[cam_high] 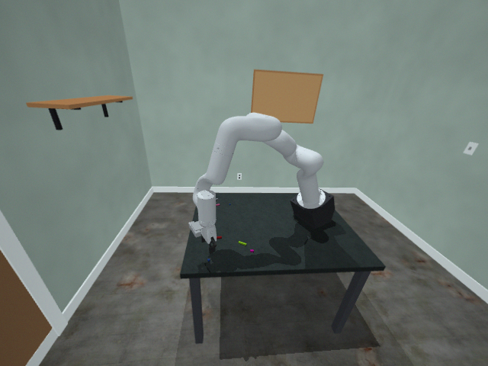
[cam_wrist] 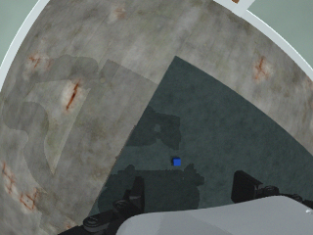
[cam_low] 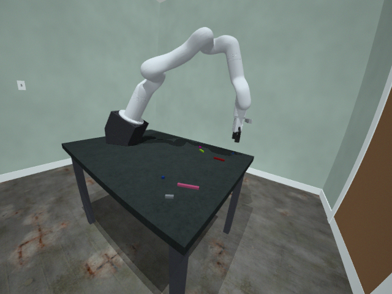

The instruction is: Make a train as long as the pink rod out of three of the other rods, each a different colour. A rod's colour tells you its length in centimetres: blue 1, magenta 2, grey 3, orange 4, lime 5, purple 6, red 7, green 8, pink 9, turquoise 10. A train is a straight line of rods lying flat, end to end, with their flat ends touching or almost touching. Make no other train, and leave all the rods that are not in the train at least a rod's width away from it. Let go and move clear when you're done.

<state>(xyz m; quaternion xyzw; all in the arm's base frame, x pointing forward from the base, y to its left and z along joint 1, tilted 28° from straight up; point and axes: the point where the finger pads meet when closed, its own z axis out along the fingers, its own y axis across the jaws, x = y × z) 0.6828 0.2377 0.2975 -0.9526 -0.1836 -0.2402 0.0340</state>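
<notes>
with our black two-fingered gripper (cam_wrist: 190, 199) spread wide and empty above the small blue rod (cam_wrist: 176, 163), we should centre over it before descending.

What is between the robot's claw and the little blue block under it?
Nothing. The open gripper hangs above the blue rod, which lies on the table near its corner; the wrist view shows only bare dark tabletop and shadow between them.

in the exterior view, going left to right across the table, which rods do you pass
blue rod → grey rod → pink rod → lime rod → red rod → second blue rod; the small magenta rod sits right above the lime one, so it is left out.
</notes>
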